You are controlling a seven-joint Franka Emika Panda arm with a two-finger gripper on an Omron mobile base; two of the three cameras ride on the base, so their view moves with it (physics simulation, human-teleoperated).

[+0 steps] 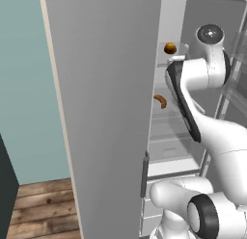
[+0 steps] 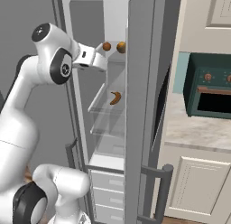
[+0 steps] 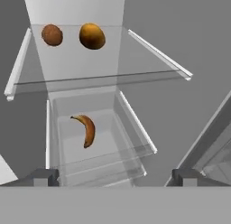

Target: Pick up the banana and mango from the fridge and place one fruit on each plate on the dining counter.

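The fridge [image 1: 106, 112] stands open with its white interior showing. A yellow-orange mango [image 3: 92, 36] lies on the upper glass shelf [image 3: 103, 65], also seen as the mango [image 1: 170, 48] and the mango [image 2: 121, 47]. On the shelf below lies a curved brown-yellow banana [image 3: 85, 130], the same banana [image 1: 160, 101] and banana [image 2: 115, 98]. My gripper [image 3: 115, 177] is open and holds nothing. It hovers in front of the upper shelf, short of both fruits, looking into the fridge. The plates and the dining counter are out of view.
A small brown round fruit [image 3: 52, 35] sits left of the mango. The fridge doors [image 2: 140, 105] flank my arm on both sides. Drawers [image 2: 106, 182] fill the fridge bottom. A dark green oven [image 2: 210, 90] stands on a stone worktop [image 2: 198, 128] to the right.
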